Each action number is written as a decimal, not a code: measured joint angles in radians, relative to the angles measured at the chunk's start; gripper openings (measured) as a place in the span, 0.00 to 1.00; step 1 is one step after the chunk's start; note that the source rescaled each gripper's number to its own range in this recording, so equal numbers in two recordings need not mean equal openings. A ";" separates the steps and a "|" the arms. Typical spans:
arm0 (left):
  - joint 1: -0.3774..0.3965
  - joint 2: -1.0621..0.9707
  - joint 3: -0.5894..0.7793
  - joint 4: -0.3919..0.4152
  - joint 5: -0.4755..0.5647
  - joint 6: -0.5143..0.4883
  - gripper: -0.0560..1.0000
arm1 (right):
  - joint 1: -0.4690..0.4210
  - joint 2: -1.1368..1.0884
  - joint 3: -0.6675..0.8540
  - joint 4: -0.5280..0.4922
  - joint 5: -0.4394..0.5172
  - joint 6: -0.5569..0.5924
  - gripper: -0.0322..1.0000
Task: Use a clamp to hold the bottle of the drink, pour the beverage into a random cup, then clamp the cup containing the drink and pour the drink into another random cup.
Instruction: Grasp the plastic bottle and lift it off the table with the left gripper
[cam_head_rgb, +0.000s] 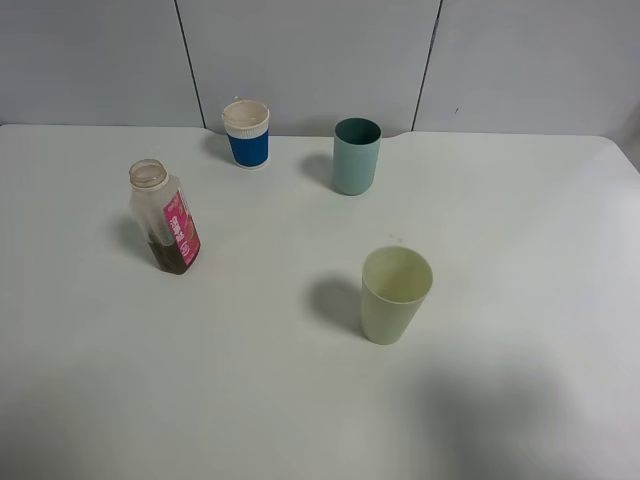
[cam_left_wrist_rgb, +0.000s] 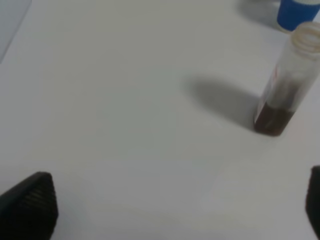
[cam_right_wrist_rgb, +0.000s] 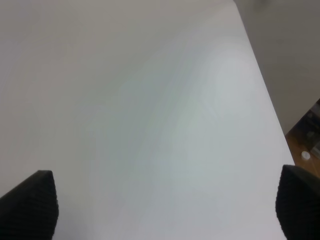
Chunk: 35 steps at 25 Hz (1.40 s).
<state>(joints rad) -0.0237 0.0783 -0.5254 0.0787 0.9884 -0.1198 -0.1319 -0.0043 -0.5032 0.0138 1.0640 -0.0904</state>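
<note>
An uncapped clear bottle (cam_head_rgb: 166, 219) with a pink label and a little brown drink at its bottom stands on the white table (cam_head_rgb: 250, 380) at the left. It also shows in the left wrist view (cam_left_wrist_rgb: 287, 85). A blue cup with a white rim (cam_head_rgb: 247, 133) stands at the back, a teal cup (cam_head_rgb: 356, 156) to its right, and a pale yellow-green cup (cam_head_rgb: 394, 294) near the middle. My left gripper (cam_left_wrist_rgb: 175, 210) is open, apart from the bottle. My right gripper (cam_right_wrist_rgb: 165, 210) is open over bare table. Neither gripper shows in the high view.
The table's right edge (cam_right_wrist_rgb: 260, 85) shows in the right wrist view, with floor beyond it. A grey panelled wall (cam_head_rgb: 320, 50) stands behind the table. The blue cup's base (cam_left_wrist_rgb: 297, 14) shows beyond the bottle in the left wrist view.
</note>
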 joint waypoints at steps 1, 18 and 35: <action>0.000 0.029 -0.001 0.000 -0.013 0.003 1.00 | 0.000 0.000 0.000 0.000 0.000 0.000 0.61; 0.000 0.671 -0.134 -0.079 -0.113 0.173 1.00 | 0.000 0.000 0.000 0.000 0.000 0.000 0.61; 0.000 1.055 -0.041 -0.264 -0.248 0.304 1.00 | 0.000 0.000 0.000 0.000 0.000 0.000 0.61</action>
<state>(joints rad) -0.0237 1.1332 -0.5665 -0.1850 0.7407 0.1846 -0.1319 -0.0043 -0.5032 0.0138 1.0640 -0.0904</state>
